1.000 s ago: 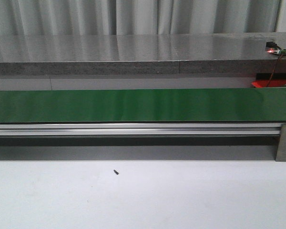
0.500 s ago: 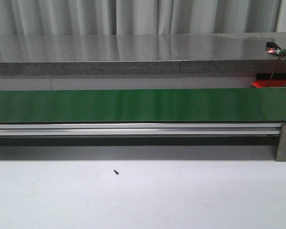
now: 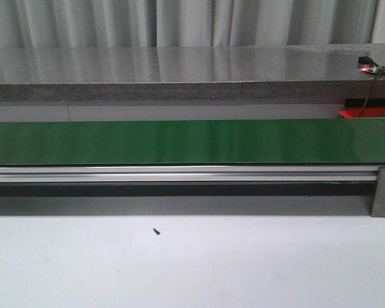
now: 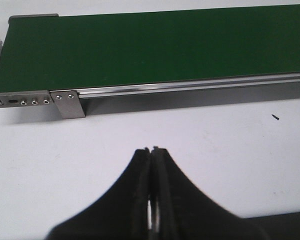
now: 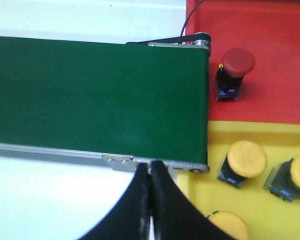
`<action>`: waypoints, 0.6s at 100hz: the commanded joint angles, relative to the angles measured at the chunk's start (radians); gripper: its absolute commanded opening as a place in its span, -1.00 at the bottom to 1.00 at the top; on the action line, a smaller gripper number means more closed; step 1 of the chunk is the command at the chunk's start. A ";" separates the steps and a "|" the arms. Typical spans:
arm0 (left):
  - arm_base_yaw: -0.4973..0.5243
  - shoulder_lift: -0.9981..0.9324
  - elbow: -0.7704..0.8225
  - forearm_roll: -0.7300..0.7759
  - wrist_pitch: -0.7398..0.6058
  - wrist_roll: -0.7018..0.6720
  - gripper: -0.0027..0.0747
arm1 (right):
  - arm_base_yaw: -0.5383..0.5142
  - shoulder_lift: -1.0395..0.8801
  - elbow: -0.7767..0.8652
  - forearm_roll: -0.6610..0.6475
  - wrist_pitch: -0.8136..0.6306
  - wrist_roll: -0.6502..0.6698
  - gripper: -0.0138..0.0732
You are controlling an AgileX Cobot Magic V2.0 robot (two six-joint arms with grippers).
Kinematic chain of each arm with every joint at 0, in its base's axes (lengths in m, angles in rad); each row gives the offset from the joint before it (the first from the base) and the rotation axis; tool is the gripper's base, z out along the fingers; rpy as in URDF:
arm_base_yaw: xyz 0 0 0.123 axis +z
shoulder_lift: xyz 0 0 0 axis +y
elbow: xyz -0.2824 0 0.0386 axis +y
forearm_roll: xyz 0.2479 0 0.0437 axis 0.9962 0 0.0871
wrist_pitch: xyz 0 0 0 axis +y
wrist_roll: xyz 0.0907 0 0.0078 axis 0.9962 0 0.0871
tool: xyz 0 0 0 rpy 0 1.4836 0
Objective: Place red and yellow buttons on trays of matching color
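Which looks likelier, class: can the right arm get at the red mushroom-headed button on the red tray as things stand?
Probably yes. The red mushroom-headed button stands alone on the red tray, nothing over it, just beyond the green conveyor belt. But the right gripper has its fingers pressed shut and must open first.

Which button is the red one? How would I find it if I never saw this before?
Find the long green conveyor belt and follow it to the end with the coloured trays. On the flat red plastic tray past that end sits one button with a round red cap on a dark base. It is the only button there; the others, on the yellow plastic tray, have yellow caps.
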 commanded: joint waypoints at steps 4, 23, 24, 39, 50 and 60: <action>-0.008 0.006 -0.025 -0.015 -0.066 0.004 -0.98 | 0.011 -0.110 0.032 -0.009 -0.017 0.032 -0.84; -0.008 0.006 -0.025 -0.015 -0.066 0.004 -0.98 | 0.042 -0.246 0.116 -0.254 0.039 0.324 -0.84; -0.008 0.006 -0.025 -0.015 -0.066 0.004 -0.98 | 0.044 -0.251 0.122 -0.270 0.044 0.330 -0.84; -0.008 0.006 -0.025 -0.015 -0.066 0.004 -0.98 | 0.081 -0.359 0.190 -0.298 0.064 0.356 -0.84; -0.008 0.006 -0.025 -0.015 -0.066 0.004 -0.98 | 0.086 -0.413 0.226 -0.298 0.076 0.356 -0.84; -0.008 0.006 -0.025 -0.015 -0.066 0.004 -0.98 | 0.086 -0.441 0.227 -0.298 0.083 0.356 -0.84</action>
